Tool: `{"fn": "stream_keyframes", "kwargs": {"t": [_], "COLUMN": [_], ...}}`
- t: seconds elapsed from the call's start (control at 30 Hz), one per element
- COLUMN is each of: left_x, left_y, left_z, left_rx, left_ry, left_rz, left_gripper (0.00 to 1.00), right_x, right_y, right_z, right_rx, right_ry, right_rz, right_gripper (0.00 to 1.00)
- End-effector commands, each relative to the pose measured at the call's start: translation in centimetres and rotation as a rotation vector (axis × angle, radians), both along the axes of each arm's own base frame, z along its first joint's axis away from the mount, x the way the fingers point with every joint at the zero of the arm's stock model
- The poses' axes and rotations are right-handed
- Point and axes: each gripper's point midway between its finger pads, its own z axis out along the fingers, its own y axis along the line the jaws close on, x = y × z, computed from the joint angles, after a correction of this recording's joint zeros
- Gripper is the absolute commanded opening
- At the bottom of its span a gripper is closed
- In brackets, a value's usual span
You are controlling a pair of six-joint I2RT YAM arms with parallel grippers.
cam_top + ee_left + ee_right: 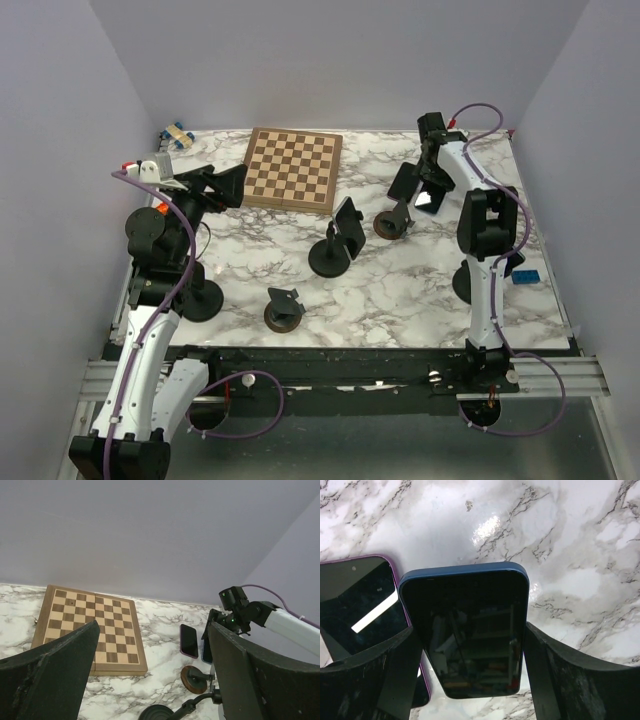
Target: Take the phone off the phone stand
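Note:
My right gripper is at the far right of the table, shut on a blue phone, with a finger against each long edge. The phone is low over the marble, face up. A purple phone lies flat on the table beside it; it also shows in the left wrist view. A brown-based phone stand stands just in front of them, with nothing on it. My left gripper is open and empty, raised beside the chessboard.
A black-based stand stands mid-table with a dark slab at its top. Another brown-based stand is near the front. A wooden chessboard lies at the back. A blue block sits at the right edge.

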Motion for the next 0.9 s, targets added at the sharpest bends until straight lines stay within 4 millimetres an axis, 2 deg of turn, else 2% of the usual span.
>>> {"fn": "stream_keyframes", "kwargs": {"t": [0.0,0.3,0.5,0.67,0.77,0.83,0.87], "left_x": [-0.4,0.0,0.3,0.4,0.4,0.6,0.8], "left_y": [-0.2,-0.3,-0.1,-0.2,-0.8,-1.0,-1.1], "left_z": [1.5,1.1,1.0,0.9,1.1,1.0,1.0], "left_rx": [-0.009,-0.019,-0.039,-0.045,-0.027,-0.023,-0.021], "left_ry": [-0.037,-0.022,-0.015,-0.018,-0.028,-0.022,-0.014], "left_rz": [-0.022,-0.034,-0.040,-0.060,-0.091,-0.109,-0.113], "left_gripper": [0.97,0.96,0.96,0.96,0.96,0.96,0.96], "right_x": [1.3,2.7,3.8,5.1,5.7,5.8,5.9], "right_y": [0.0,0.6,1.4,2.6,3.4,3.2,3.2], "right_z": [-2.2,-4.2,-5.2,-4.8,-3.7,-2.8,-2.2], "right_rx": [0.019,0.032,0.057,0.039,0.013,-0.002,-0.006], "right_ry": [-0.017,-0.009,-0.018,-0.037,-0.050,-0.053,-0.060], "right_rz": [-0.001,0.030,0.094,0.194,0.252,0.257,0.266], "right_gripper": [0.01,0.09,0.20,0.37,0.58,0.72,0.75]}}
